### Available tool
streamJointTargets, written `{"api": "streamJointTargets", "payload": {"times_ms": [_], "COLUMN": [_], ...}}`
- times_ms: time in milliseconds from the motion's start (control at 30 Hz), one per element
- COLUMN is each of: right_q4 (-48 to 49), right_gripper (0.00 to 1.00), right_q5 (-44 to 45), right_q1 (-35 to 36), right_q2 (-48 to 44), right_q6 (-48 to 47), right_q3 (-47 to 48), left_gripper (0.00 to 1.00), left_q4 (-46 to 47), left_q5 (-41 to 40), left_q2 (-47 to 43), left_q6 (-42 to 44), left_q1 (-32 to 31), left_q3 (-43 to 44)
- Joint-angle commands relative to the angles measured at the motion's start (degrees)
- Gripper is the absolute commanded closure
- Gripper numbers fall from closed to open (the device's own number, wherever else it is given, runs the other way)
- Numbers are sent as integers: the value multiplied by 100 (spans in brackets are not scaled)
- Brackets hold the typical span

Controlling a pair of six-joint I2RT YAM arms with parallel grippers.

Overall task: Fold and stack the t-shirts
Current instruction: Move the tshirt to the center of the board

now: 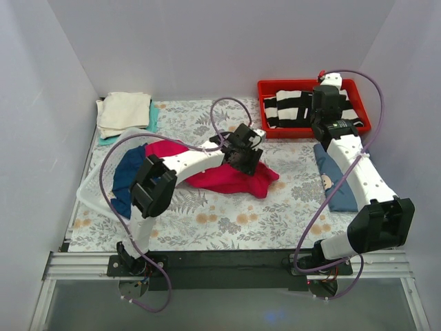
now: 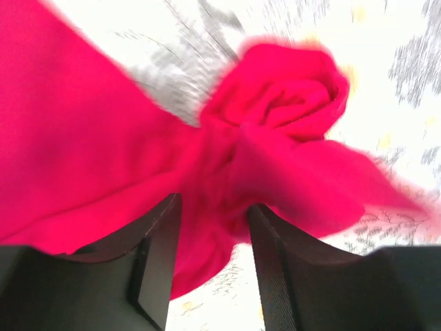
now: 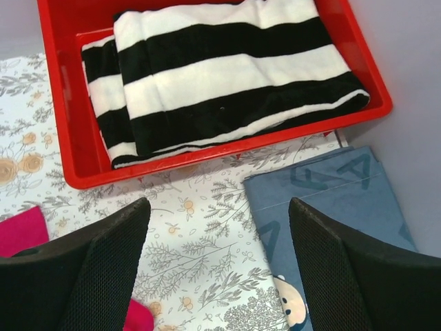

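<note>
At the middle of the bench [image 1: 227, 227], on the floral cover: crimson-red tee [image 1: 231, 178], crumpled in a low heap, one end trailing left toward a white basket [image 1: 88, 194] at the left edge. Directly above the heap: left hand [image 1: 242, 152], pointed down at the cloth. Through the left wrist camera: fingers [image 2: 155, 269] parted, red cloth bunched between them and twisted into a rose-like wad just beyond the tips. Lower in the gap, a sliver of bare floral cover, so no tight pinch on show; view smeared, fine contact hard to judge. Draped in the basket, touching the red cloth: navy-blue tee [image 1: 124, 176], loose and unfolded. At the far left corner: cream tee [image 1: 124, 110], folded, on top of a folded teal tee [image 1: 154, 117], only its edge showing. At the far right: red tray [image 3: 58, 103], with a folded black-and-white striped tee [image 3: 227, 76] inside, filling most of it. Over the bench just in front of the tray: right hand [image 3: 219, 207], spread wide, nothing between its fingers. Just beside the tray's front right corner, under the right forearm: grey-blue tee [image 3: 331, 200], folded flat on the cover, with darker lettering and a cartoon face print. Well apart from the red heap, with bare floral cover between. At the lower left corner of the right wrist view: scraps of red cloth, past the left finger.
</note>
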Motion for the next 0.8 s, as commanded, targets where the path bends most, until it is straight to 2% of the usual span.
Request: {"api": "streamJointTargets", "payload": {"times_ms": [0, 67, 167, 233, 300, 433, 567, 767], "right_q4": [-3, -3, 6, -12, -21, -3, -3, -108], "right_gripper": [14, 15, 15, 16, 14, 13, 13, 12], "right_q5": [-452, -673, -1015, -1263, -1307, -1420, -2104, -3257], "right_q1": [47, 126, 345, 660, 951, 1811, 2226, 2709], "right_q2": [-54, -46, 33, 164, 235, 420, 700, 1114], "right_q6": [-47, -82, -213, -345, -705, -1206, -919, -803], "right_q3": [-113, -157, -158, -105, -26, 62, 272, 423], "left_gripper": [54, 53, 46, 42, 41, 41, 44, 48], "left_q4": [671, 794, 874, 681, 296, -293, -664, -823], "left_q5": [-1461, -1725, -1866, -1701, -1876, -2034, -2008, -1709], "left_q2": [-1257, -1590, -1925, -1961, -1848, -1523, -1232, -1311], "left_q6": [-449, -669, -818, -924, -1135, -1495, -1864, -2155], "left_q1": [233, 417, 654, 934, 1102, 1848, 2586, 3150], "left_q3": [-148, -341, -526, -439, -281, 150, 396, 160]}}
